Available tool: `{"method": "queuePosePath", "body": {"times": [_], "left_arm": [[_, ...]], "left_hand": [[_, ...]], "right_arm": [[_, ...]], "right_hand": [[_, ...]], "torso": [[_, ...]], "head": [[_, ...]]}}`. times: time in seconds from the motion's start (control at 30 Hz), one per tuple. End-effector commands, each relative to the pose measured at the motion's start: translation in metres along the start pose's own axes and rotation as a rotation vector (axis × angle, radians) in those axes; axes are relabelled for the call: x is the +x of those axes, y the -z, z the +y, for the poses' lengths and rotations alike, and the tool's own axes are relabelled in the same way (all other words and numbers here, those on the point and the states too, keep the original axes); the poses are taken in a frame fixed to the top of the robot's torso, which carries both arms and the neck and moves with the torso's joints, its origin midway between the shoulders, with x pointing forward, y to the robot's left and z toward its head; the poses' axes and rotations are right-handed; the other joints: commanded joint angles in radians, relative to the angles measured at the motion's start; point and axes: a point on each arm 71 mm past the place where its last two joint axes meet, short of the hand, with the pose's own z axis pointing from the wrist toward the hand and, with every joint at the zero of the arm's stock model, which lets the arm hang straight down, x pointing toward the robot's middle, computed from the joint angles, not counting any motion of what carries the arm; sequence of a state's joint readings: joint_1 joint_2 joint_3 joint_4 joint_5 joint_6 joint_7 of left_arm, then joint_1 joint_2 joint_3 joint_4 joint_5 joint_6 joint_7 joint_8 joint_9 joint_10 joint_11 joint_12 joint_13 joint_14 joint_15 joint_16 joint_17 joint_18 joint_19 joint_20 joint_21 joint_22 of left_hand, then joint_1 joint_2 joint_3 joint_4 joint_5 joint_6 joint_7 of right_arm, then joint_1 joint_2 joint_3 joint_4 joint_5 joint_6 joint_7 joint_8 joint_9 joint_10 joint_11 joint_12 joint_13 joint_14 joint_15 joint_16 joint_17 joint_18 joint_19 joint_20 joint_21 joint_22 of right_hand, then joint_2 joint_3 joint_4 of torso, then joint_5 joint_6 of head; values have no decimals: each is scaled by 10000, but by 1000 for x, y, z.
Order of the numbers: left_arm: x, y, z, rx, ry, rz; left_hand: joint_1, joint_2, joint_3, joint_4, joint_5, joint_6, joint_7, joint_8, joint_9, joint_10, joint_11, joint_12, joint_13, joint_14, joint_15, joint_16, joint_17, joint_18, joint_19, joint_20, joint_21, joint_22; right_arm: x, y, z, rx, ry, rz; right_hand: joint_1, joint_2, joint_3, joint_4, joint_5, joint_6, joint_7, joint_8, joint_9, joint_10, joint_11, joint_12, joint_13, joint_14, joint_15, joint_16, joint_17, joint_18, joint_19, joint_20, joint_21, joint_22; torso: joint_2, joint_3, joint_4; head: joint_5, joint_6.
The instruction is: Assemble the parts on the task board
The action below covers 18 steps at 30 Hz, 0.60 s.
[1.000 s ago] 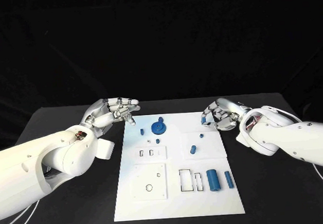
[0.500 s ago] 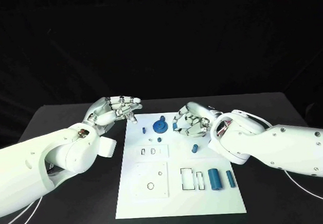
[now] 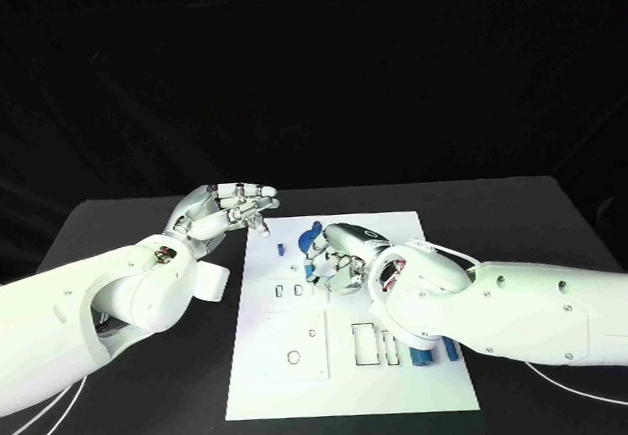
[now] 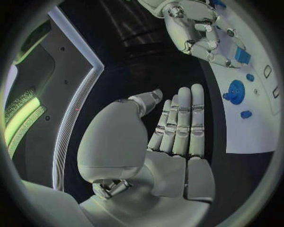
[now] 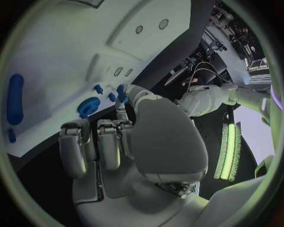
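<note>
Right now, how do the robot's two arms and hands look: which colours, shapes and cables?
Both arms are bulky, rounded, glossy white shells. The left arm has a small round port with dark metal parts near the wrist; thin white cables run beneath it. The left hand and right hand are silver, with segmented metallic fingers and smooth pale palm covers.

Bright, even light falls on the task board [image 3: 344, 316] from above in the head view, and the backdrop from ten to two o'clock is solid black. The white arms glare a little, with the right hand [image 3: 339, 259] throwing a soft shadow onto the board beneath it. The focus is crisp there. In the left wrist view, the fisheye bends every edge, with a dark ring all round and the left hand [image 4: 172, 137] evenly lit. In the right wrist view, a greenish tint washes the circle, with a bright strip glowing at three o'clock.
</note>
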<state>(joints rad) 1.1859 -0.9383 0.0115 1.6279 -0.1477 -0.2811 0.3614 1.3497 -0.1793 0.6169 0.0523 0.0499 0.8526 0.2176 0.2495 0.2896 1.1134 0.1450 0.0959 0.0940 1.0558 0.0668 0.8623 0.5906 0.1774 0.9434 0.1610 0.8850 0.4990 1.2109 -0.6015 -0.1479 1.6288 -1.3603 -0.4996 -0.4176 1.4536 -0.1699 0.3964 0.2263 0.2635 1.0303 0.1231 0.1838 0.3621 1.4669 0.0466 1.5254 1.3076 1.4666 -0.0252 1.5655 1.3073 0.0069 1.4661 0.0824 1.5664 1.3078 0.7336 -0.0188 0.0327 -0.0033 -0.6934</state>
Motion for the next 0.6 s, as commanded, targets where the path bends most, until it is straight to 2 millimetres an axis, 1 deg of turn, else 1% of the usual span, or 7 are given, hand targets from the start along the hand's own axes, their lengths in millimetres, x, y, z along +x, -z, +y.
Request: {"method": "queuePosePath", "body": {"times": [0.03, 0.27, 0.47, 0.6], "left_arm": [[3, -1, -1, 57, 113, 198], [3, -1, -1, 51, 118, 210], [3, -1, -1, 47, 121, 219], [3, -1, -1, 45, 123, 225]], "left_hand": [[-122, 17, 23, -10, -3, -66, 70, 13, 9, -7, 33, -69, 13, -61, 12, -7, -9, 59, -89, -15, 32, 10], [-122, 17, 23, -10, -3, -66, 70, 13, 9, -7, 33, -69, 13, -61, 12, -7, -9, 59, -89, -15, 32, 10], [-122, 17, 23, -10, -3, -66, 70, 13, 9, -7, 33, -69, 13, -61, 12, -7, -9, 59, -89, -15, 32, 10], [-122, 17, 23, -10, -3, -66, 70, 13, 9, -7, 33, -69, 13, -61, 12, -7, -9, 59, -89, -15, 32, 10]], "right_arm": [[6, 0, -2, 360, 486, 120], [18, 3, 4, 228, 655, 295], [25, 5, 8, 107, 730, 317], [27, 5, 8, 116, 723, 287]], "right_hand": [[-31, 2, 47, -23, 25, 75, -10, 53, 12, 671, -57, -42, 2234, 1032, -27, 36, 2594, -69, 1047, -42, 44, 2630], [-40, -5, 49, -28, 23, 73, -7, 56, 13, 672, -55, -41, 2235, 1031, -25, 36, 2593, -69, 1047, -40, 44, 2630], [-40, -5, 49, -28, 23, 73, -7, 56, 13, 672, -55, -41, 2235, 1031, -25, 36, 2593, -69, 1047, -40, 44, 2630], [-52, -2, 57, -30, 25, 75, -6, 62, 16, 678, -53, -33, 2242, 1033, -22, 39, 2600, -69, 1047, -38, 44, 2630]], "torso": [[-3, -2, -3], [-9, 5, -21], [-15, 8, -9], [-13, 6, -12]], "head": [[20, -52], [47, -106], [45, -137], [50, -141]]}}
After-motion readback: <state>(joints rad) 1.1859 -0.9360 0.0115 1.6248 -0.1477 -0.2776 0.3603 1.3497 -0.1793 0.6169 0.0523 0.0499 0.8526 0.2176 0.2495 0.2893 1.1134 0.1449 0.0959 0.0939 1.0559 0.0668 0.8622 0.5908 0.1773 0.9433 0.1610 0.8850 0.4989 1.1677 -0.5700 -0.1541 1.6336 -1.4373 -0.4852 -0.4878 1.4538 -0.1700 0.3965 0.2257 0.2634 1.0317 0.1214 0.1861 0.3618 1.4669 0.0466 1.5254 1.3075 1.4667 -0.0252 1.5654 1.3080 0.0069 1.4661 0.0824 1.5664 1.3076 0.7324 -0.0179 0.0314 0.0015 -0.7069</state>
